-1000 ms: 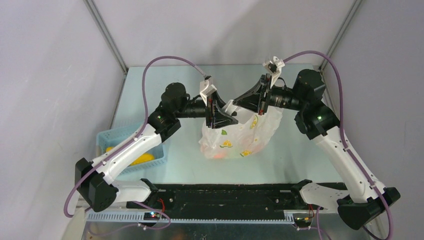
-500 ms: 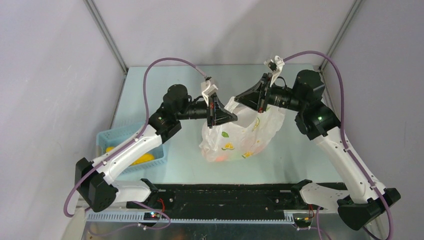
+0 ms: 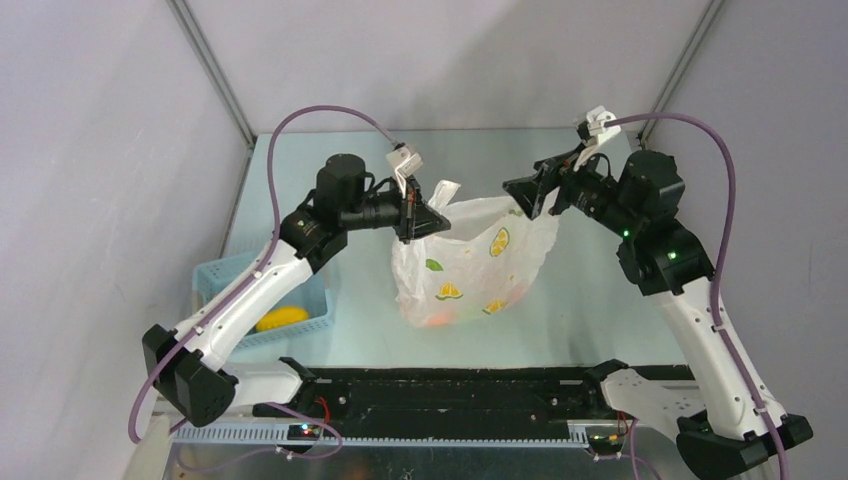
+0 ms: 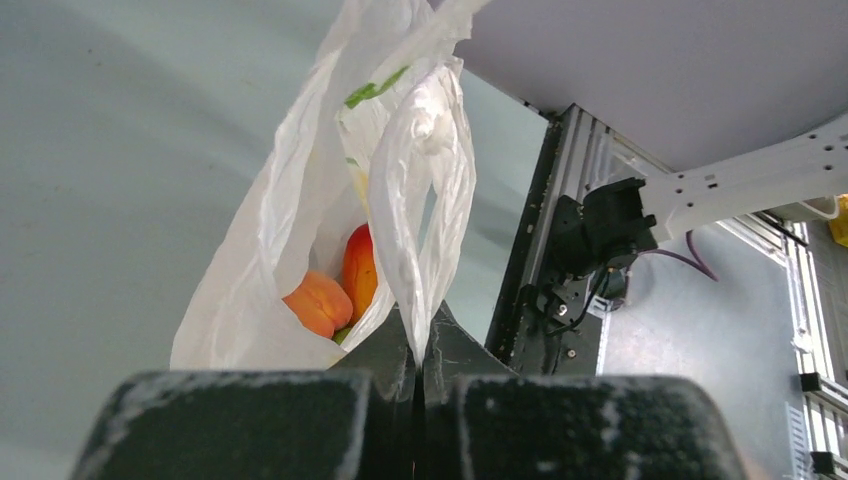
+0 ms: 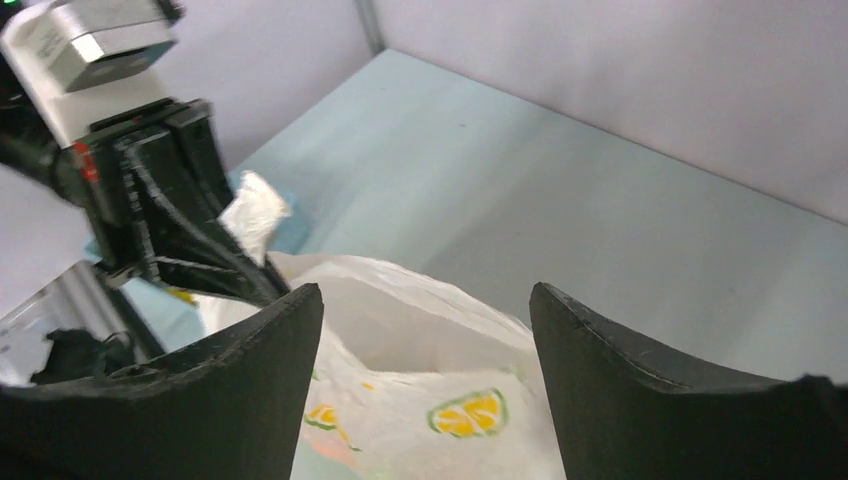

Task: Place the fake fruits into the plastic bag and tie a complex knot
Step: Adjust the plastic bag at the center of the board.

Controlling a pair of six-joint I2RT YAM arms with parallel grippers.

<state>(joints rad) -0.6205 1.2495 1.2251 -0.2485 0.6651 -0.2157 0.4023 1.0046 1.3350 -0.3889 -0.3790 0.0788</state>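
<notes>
The left claw point(image 4: 420, 372) is pinched fully together on a strip-like handle of the plastic bag point(image 3: 470, 262). It holds the bag's upper left edge up while the bag's body sags on the worktop point(image 3: 590, 300) between the two arms. The right claw point(image 5: 425, 305) stands wide with nothing in it, just above and beside the bag's upper right edge. Low inside the bag a peach fruit point(image 4: 318, 302) and an orange-red fruit point(image 4: 360, 272) lie touching, while a yellow fruit point(image 3: 282, 318) lies in the light blue basket point(image 3: 228, 272), well apart at the left.
</notes>
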